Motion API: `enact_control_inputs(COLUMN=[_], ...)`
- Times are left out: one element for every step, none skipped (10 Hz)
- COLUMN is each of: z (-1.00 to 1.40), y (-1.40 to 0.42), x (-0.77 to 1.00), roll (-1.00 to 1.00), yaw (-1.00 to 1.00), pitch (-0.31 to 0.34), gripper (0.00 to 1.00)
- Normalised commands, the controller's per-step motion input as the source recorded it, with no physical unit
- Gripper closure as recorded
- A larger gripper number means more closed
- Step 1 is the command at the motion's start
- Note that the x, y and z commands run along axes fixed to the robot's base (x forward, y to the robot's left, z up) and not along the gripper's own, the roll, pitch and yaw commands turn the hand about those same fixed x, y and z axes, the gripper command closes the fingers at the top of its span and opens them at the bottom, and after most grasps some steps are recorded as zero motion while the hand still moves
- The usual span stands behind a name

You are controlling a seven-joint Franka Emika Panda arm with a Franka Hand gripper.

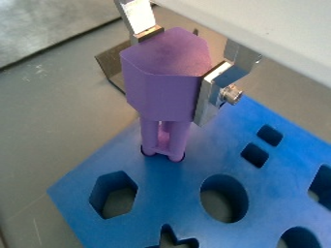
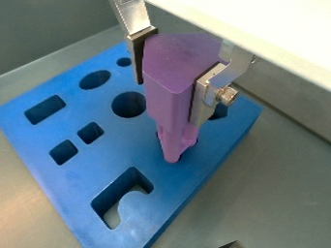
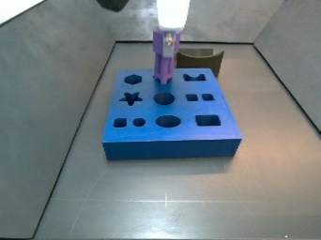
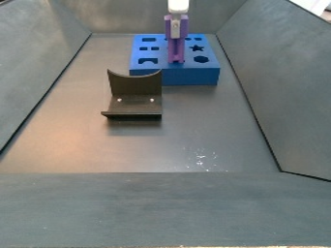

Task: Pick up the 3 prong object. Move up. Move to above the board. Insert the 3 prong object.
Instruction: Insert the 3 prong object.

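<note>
My gripper (image 1: 177, 60) is shut on the blocky top of the purple 3 prong object (image 1: 165, 77), which hangs upright with its prongs pointing down. The silver fingers (image 2: 214, 89) press on two opposite sides of it in both wrist views. The prong tips (image 1: 163, 147) meet the top of the blue board (image 1: 258, 189) at a hole near one edge; how deep they sit I cannot tell. In a side view the 3 prong object (image 3: 164, 58) stands over the board (image 3: 170, 131) under the gripper (image 3: 171, 14). It also shows in a side view (image 4: 176, 37) above the board (image 4: 155, 70).
A dark brown curved holder (image 4: 132, 95) stands on the grey floor in front of the board; it also shows behind the board in a side view (image 3: 201, 61). Grey walls enclose the floor. The board's top has star, round, square and oval holes (image 3: 167, 121).
</note>
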Motion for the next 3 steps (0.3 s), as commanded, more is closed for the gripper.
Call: enact_control_inputs(z=[-0.23, -0.07, 0.00], y=[0.00, 0.00, 0.00], x=[0.00, 0.00, 0.00], roll=[0.03, 0.00, 0.00], yaw=[-0.11, 0.00, 0.00], pitch=[0.000, -0.009, 0.000], gripper=[1.00, 1.00, 1.00])
